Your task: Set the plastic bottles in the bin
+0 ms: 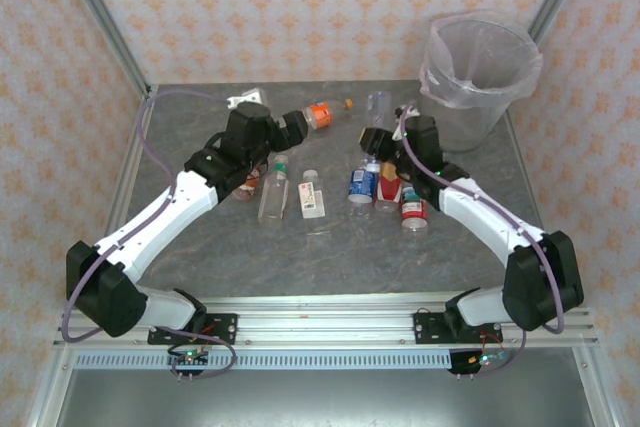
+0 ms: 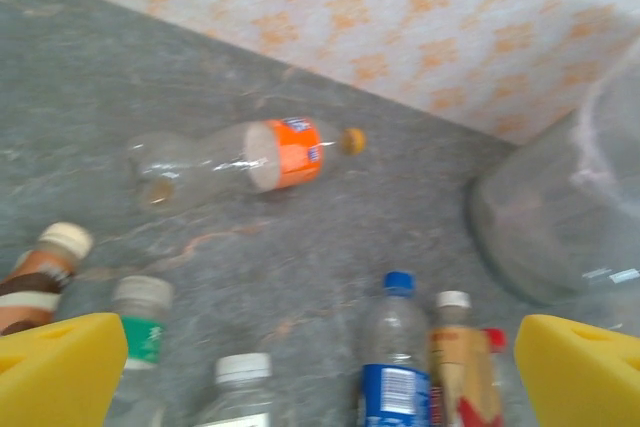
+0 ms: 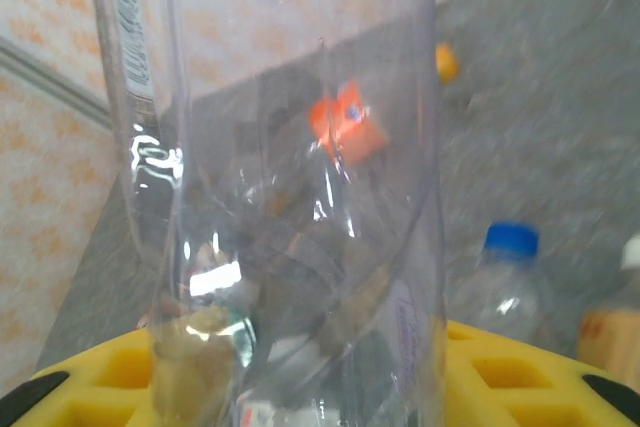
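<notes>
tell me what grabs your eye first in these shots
The right gripper holds a clear bottle upright, close to its wrist camera. Past it, in the far right corner of the table, stands the plastic-lined grey bin. An orange-labelled bottle lies on its side, apart from the cluster of bottles mid-table.

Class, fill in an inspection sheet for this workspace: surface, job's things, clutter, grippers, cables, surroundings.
Surface: grey marbled table.
Job's things: bin at far right; orange-label bottle lying near far edge; other bottles lying mid-table; clear bottle in right gripper.
Clutter: none.
Grippers: left gripper open, empty; right gripper shut on clear bottle.
Cables: purple cables along both arms.
Surroundings: patterned walls, metal frame.
</notes>
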`<act>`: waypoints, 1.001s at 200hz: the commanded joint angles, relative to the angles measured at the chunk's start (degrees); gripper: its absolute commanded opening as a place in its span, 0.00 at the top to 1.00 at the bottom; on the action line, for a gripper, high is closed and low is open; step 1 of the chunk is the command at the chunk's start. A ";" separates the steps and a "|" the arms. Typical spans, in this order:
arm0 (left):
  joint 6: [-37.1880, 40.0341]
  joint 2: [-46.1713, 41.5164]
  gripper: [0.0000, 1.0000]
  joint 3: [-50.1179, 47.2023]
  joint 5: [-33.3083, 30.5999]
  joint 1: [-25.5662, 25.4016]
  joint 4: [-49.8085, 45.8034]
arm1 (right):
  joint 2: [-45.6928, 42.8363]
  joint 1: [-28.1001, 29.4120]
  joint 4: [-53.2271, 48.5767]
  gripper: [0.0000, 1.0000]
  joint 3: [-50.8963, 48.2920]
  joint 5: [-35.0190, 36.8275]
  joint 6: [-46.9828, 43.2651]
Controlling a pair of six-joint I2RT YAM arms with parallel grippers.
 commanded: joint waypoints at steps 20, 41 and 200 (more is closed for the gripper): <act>3.79 -2.65 0.00 -2.61 -9.47 0.07 -2.98 | -1.08 -2.86 -6.95 0.62 11.93 4.62 -10.58; 2.87 -3.74 0.00 -4.86 -9.96 0.07 -1.71 | 0.20 -5.50 -6.71 0.61 17.23 5.69 -13.31; 3.41 -3.28 0.00 -4.23 -2.92 0.04 -3.88 | 22.62 -18.08 -11.04 0.61 50.97 18.29 -26.21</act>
